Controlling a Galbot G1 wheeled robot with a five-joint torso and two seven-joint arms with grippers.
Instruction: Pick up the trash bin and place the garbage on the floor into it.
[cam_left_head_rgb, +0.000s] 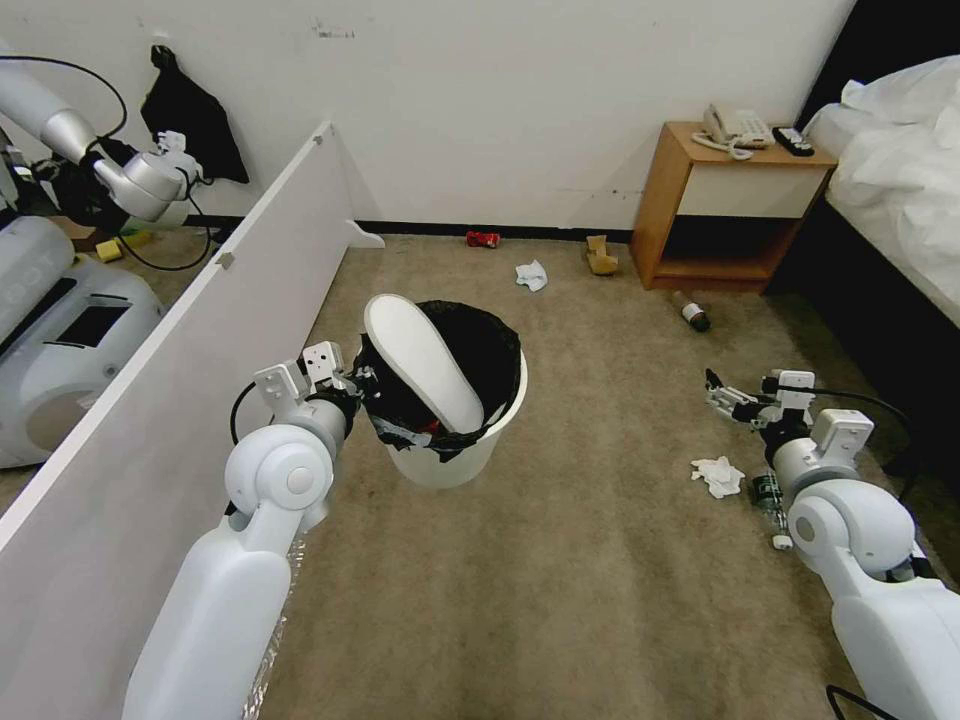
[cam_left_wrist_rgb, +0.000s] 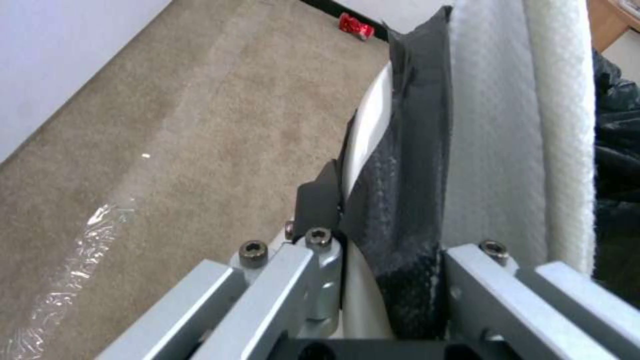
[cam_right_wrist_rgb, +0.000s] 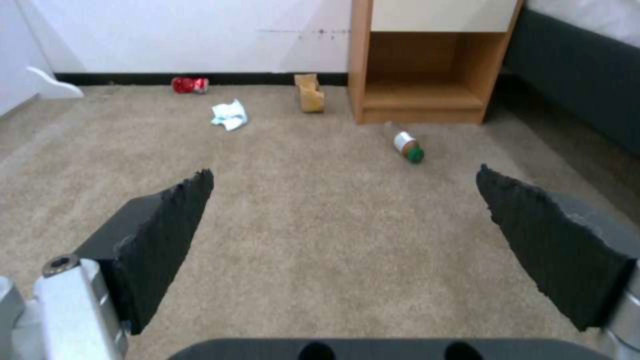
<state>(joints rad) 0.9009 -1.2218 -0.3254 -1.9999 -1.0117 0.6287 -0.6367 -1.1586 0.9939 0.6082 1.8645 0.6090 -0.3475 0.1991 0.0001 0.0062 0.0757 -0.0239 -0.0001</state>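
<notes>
On the floor (cam_left_head_rgb: 600, 560) mid-room | left gripper (cam_left_head_rgb: 362, 385) pinching trash bin (cam_left_head_rgb: 455, 455) rim (slipper already inside) | right gripper (cam_left_head_rgb: 722, 397) spread, empty | tissue (cam_left_head_rgb: 717, 476) just beside right arm, nearest garbage, nearer right than left

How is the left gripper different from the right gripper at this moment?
The left gripper is shut on the trash bin rim; the right gripper is wide open and holds nothing. The left is at the bin beside the white board; the right hangs over bare floor near a tissue. Both point forward.
</notes>
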